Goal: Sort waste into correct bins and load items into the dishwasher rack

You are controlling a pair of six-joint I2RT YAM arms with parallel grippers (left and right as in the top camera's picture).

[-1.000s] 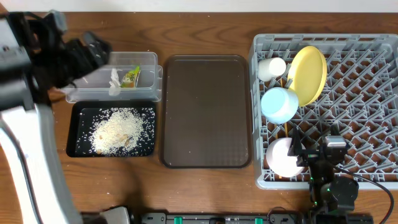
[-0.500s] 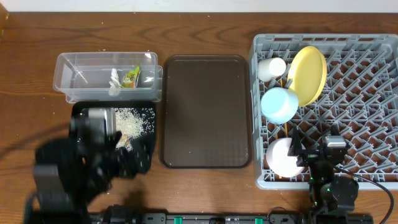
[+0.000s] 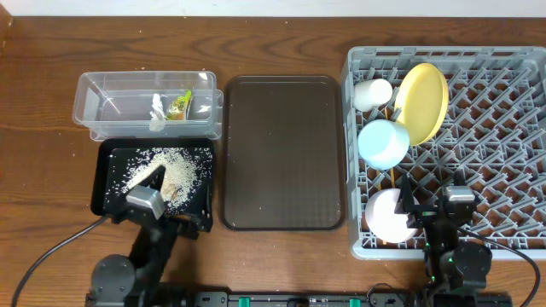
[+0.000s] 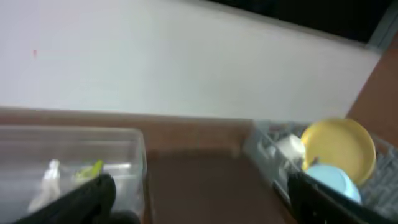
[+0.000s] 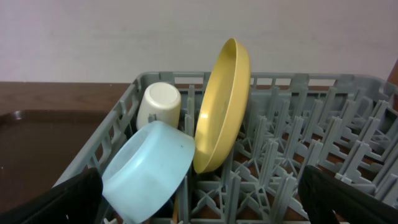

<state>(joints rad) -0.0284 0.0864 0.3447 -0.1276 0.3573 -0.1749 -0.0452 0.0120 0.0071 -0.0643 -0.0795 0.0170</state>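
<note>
In the clear tub (image 3: 111,107) lie a crumpled white tissue (image 3: 157,112) and a green-and-yellow wrapper (image 3: 179,105). Whitish rice scraps (image 3: 162,175) cover the black tray (image 3: 104,192) in front of it. The grey dishwasher rack (image 3: 486,128) holds a yellow plate (image 3: 422,101) on edge, a white cup (image 3: 373,94), a light blue bowl (image 3: 383,143) and a white bowl (image 3: 388,216). My left gripper (image 3: 162,222) is raised at the front left, open and empty (image 4: 205,208). Just as open and empty, my right gripper (image 3: 433,205) rests at the rack's front edge (image 5: 205,208), facing the blue bowl (image 5: 149,171) and plate (image 5: 224,106).
A large dark brown serving tray (image 3: 283,152) lies bare between the bins and the rack. The rack's right half is open pegs (image 3: 503,170). A black cable (image 3: 51,251) runs off the front left.
My left arm swung from over the clear tub at the back left down to above the black tray. The right arm has not moved.
</note>
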